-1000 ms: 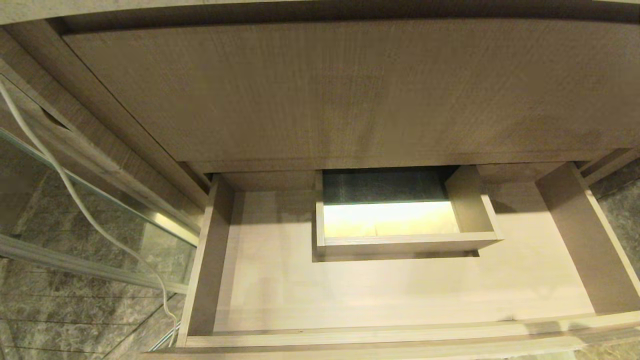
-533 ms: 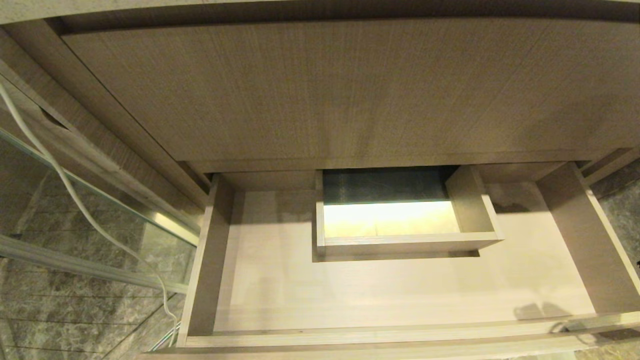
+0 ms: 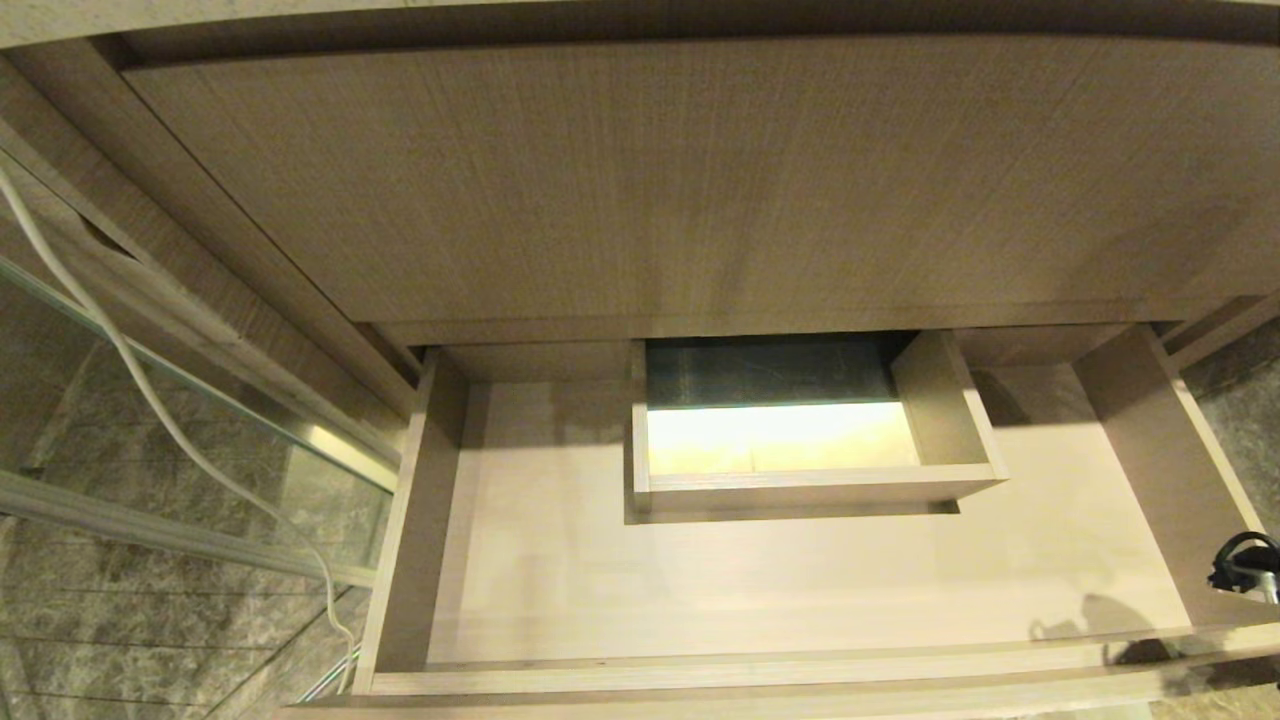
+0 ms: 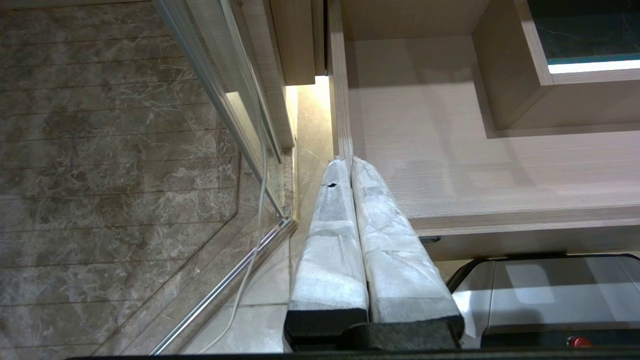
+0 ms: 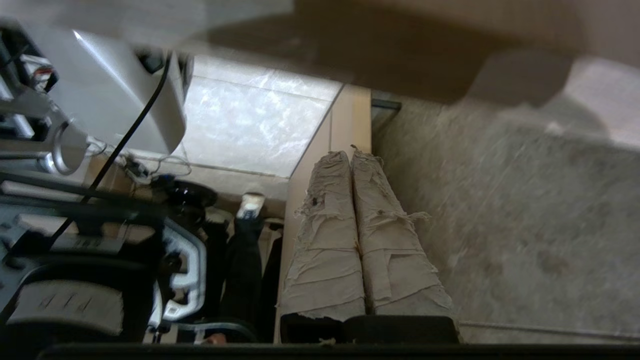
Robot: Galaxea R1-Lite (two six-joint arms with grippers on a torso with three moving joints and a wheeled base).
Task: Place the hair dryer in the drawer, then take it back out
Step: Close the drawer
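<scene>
We look down into the drawer (image 3: 760, 590), pulled out below a much taller wood-grain panel (image 3: 650, 180). Its pale floor carries a boxed rectangular cut-out (image 3: 800, 440) near the back, lit yellow inside. The hair dryer shows in none of our 3 views, so we cannot say where it is.

At the head view's right edge, by the drawer's right wall, a small black part of our right arm (image 3: 1245, 565) pokes in, and a shadow lies on the drawer floor near the front right corner.

Our right gripper (image 5: 350, 155) has its 2 wrapped fingers (image 5: 325, 240) pressed together with nothing between them. They point toward a wooden edge beside a grey speckled surface; that view is blurred.

Our left gripper (image 4: 345, 162) hangs by the drawer's left front corner, its 2 white-wrapped fingers (image 4: 385, 240) pressed together and holding nothing, tips close to the drawer's left wall.

To the left of the cabinet a white cable (image 3: 150, 400) trails down across a glass panel (image 3: 200, 440) to the marble floor (image 3: 120, 640).
</scene>
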